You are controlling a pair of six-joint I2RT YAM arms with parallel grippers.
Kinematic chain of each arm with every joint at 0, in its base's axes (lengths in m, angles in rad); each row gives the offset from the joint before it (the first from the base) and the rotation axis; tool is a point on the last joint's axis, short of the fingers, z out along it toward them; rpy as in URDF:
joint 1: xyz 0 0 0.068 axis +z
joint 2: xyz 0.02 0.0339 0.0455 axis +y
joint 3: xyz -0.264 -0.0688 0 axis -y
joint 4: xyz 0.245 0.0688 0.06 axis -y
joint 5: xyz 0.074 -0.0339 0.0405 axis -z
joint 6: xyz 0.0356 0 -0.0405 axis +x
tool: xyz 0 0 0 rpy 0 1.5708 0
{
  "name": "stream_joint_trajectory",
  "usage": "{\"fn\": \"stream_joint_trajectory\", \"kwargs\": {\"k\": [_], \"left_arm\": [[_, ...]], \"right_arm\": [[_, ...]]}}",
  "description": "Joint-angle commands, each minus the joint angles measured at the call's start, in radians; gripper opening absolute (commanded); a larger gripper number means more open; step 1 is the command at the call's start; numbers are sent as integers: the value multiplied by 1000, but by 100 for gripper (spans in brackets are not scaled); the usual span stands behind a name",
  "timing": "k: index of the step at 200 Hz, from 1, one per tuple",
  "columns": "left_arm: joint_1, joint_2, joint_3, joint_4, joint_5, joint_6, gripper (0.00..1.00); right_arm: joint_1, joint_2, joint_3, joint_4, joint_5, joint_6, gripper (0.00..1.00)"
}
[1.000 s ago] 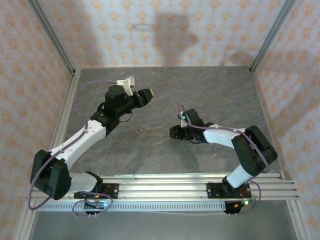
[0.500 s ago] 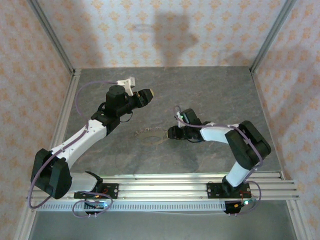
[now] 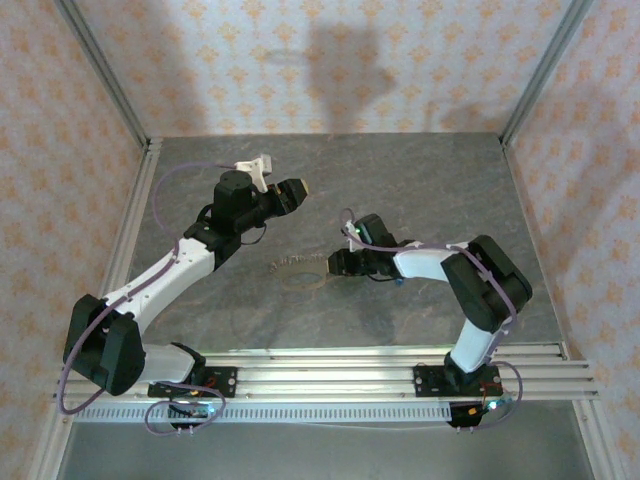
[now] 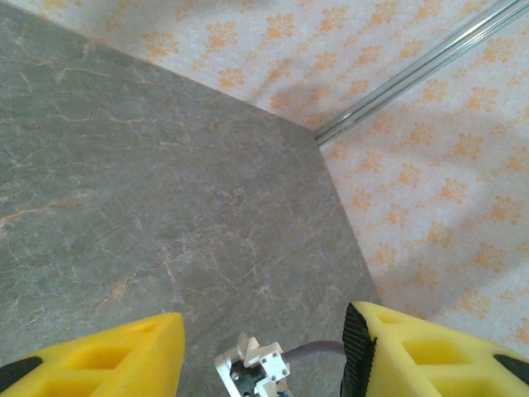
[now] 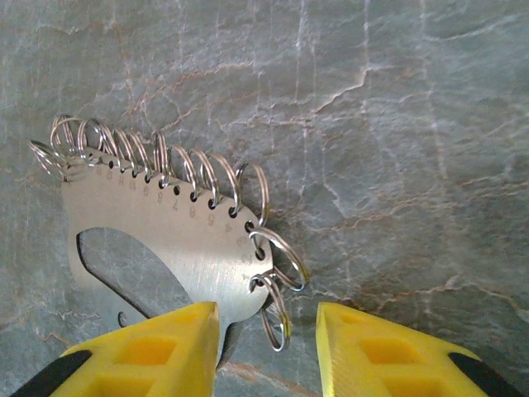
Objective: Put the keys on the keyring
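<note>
Top view: you look from above and behind arm bases, down and forward over whole table, walls behind; far off.

Left wrist view: raised and tilted. You look past left gripper across bare table toward far right corner and wall.

Right wrist view: very near, facing almost straight down past right gripper onto keyring.

Top and right wrist views share keyring. Top and left wrist views share far right corner.

Left gripper high, jaws apart, right gripper low, seemingly open
</note>
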Motion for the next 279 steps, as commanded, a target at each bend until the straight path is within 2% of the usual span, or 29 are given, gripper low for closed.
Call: {"fn": "stream_joint_trajectory", "kwargs": {"k": [1,68,113,180,216,279], "left_arm": [[-2,3,20,16,11,-2,55],[-1,-1,15,18,9,-2,55],[-2,-6,16,16,8,-2,55],[-2,-4,16,18,8,-3,55],[-3,-3,14,21,8,-4,55],[-3,-3,15,19,8,-3,55]], "right_arm": [[12,7,15,17,-10,-7,32],[12,2,-3,11,-2,2,24],[12,0,-10,-3,3,0,28],[13,-5,-34,-2,11,0,27],[12,-4,-35,-1,11,0,23],[13,-10,-30,4,13,4,9]]}}
